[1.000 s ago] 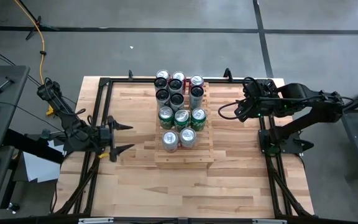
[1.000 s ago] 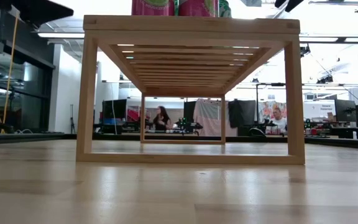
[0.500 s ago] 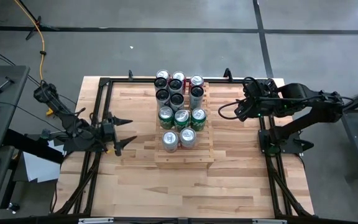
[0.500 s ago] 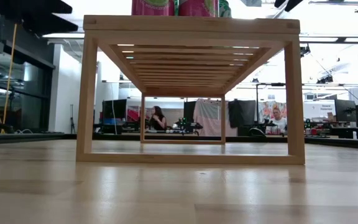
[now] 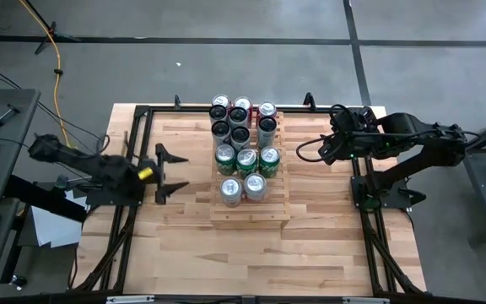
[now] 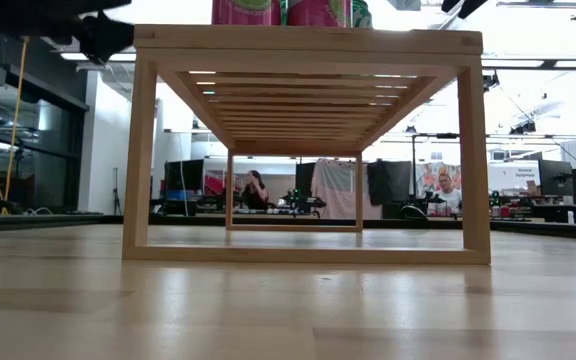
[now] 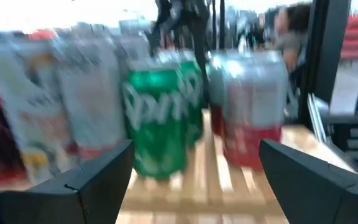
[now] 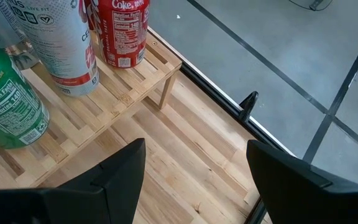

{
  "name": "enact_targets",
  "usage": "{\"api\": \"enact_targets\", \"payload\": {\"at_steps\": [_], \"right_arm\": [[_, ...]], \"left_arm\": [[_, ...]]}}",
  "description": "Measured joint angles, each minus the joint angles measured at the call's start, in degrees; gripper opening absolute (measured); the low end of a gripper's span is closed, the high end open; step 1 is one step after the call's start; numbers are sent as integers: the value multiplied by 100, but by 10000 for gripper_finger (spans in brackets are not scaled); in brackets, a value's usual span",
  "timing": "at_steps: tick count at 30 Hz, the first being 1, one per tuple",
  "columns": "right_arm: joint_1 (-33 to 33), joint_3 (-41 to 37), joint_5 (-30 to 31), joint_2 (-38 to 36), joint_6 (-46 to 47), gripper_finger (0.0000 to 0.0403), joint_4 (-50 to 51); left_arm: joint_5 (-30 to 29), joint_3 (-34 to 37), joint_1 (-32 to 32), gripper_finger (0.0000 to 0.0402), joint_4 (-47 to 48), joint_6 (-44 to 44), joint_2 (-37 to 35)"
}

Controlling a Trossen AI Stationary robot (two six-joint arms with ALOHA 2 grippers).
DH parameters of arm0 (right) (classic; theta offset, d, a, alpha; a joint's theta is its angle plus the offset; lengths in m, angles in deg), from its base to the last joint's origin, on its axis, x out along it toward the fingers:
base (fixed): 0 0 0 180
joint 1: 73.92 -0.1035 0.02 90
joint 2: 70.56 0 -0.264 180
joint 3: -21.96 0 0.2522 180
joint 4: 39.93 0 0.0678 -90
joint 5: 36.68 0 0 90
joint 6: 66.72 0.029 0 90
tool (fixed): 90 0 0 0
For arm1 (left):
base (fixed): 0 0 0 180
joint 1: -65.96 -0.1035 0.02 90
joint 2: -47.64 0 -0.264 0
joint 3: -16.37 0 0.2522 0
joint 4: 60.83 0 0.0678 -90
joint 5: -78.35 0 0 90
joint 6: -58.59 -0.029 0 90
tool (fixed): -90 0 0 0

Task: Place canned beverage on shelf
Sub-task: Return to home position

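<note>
The shelf [image 5: 251, 211], a light-wood slatted rack, stands on the middle of the table and carries several cans [image 5: 243, 148]: dark and silver ones at the far end, green ones nearer. My left gripper [image 5: 182, 172] is open and empty, level at the shelf's left side, pointing at the cans. Its wrist view [image 7: 194, 149] shows a green can [image 7: 156, 118] and a silver-and-red can [image 7: 250, 106] ahead. My right gripper [image 5: 326, 149] is open and empty, right of the shelf's far end. Its wrist view [image 8: 196, 144] looks down on the shelf's corner [image 8: 129, 87].
A black frame [image 5: 142, 114] runs round the tabletop. Bare wood lies between each gripper and the shelf, and near the front edge [image 5: 251, 270]. In the low view the shelf [image 6: 308, 40] stands on four legs with open space beneath. People sit in the room behind.
My left arm has swung, and its gripper has gone a little toward the table's far edge and turned toward the shelf's cans, staying open. It now shows at the low view's top left. The right arm and the cans have kept still.
</note>
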Motion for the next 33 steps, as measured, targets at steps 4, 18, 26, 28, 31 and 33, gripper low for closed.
{"api": "enact_targets", "payload": {"at_steps": [4,18,26,28,31,33], "right_arm": [[0,0,-2,0,10,264,0],[0,0,-42,0,61,264,0],[0,0,-42,0,61,264,0],[0,2,-42,0,61,264,0],[0,2,-42,0,61,264,0],[0,2,-42,0,61,264,0]], "left_arm": [[593,0,-511,335,4,-155,-602],[1255,72,-904,335,721,-38,-2090],[1288,838,-897,335,51,258,-2340],[1286,967,-897,335,-219,264,-2336],[1293,981,-897,335,-327,287,-2340],[1411,981,-897,335,-358,304,-2340]]}}
